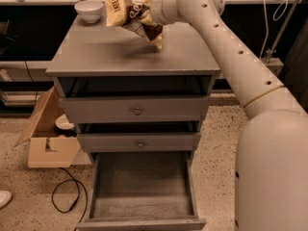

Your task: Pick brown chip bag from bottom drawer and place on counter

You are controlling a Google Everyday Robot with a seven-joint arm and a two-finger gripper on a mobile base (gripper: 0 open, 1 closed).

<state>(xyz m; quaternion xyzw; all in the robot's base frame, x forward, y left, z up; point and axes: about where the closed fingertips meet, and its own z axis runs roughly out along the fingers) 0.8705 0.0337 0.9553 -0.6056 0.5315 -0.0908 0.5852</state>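
The brown chip bag (130, 14), dark brown with tan ends and white lettering, hangs tilted above the back of the counter (106, 52). My gripper (143, 12) is opening at the bag's middle, over the counter's far centre, the arm reaching in from the right. The bag's lower tip is close to or touching the counter; I cannot tell which. The bottom drawer (142, 189) is pulled out at the base of the cabinet, and its plain grey interior holds nothing.
A white bowl (89, 9) stands at the counter's back left corner. The two upper drawers with round knobs (137, 111) are partly open. An open cardboard box (48, 138) and a black cable (67, 196) lie on the floor to the left.
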